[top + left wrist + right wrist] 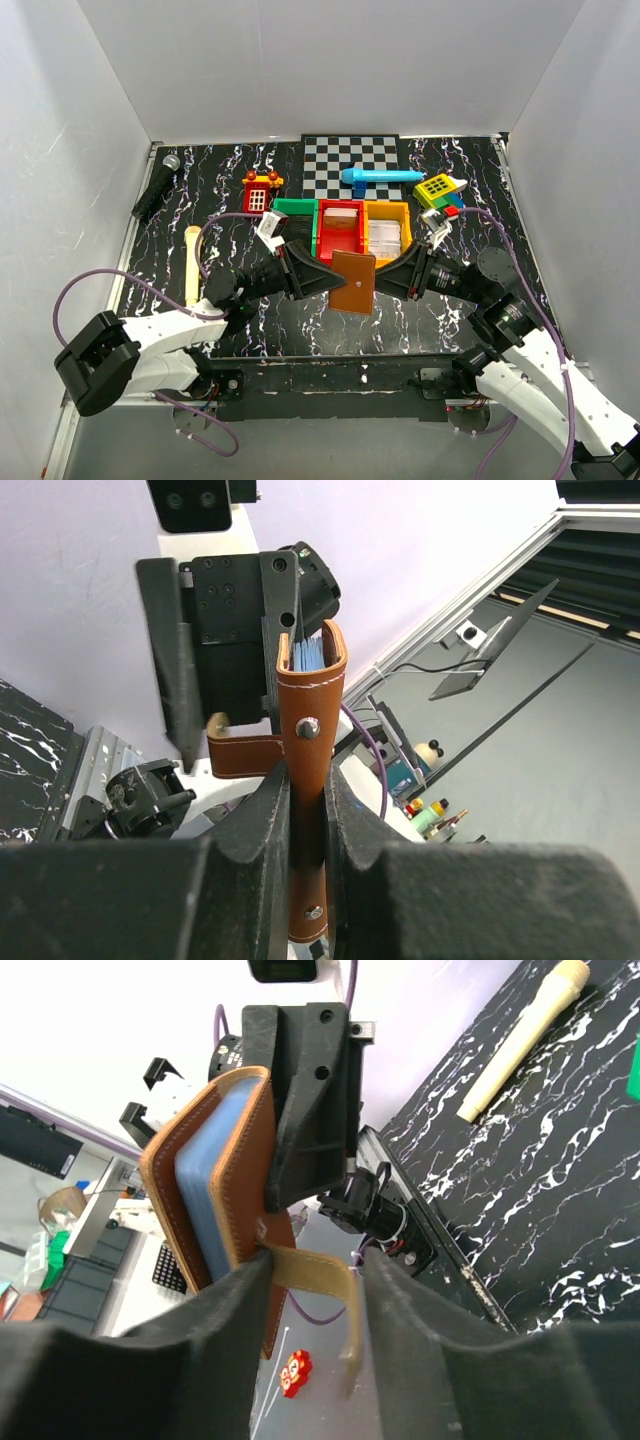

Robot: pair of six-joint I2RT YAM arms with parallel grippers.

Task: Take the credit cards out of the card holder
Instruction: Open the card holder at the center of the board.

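The black marbled table (220,180) carries a row of toy bins at its middle. The card holder (353,282) is not on the table. It hangs in the air just toward 6 o'clock of the red bin (340,230), caught between the two arms.

The left gripper (318,278) reaches in from 9 o'clock and is clamped hard on the holder's spine edge. It holds the brown cover upright like a closed book, which looks meant to steady the holder so the other arm can work on it.

The right gripper (392,277) comes from 3 o'clock with its jaws apart, one on either side of the snap strap (315,1265). The strap stands loose from the cover. My judgement is that the closure is being dealt with first, since the holder must fold open before anything slides out.

At the holder's open end sit pale blue edges (308,652). From this angle they may be the cards or only the inner panels.
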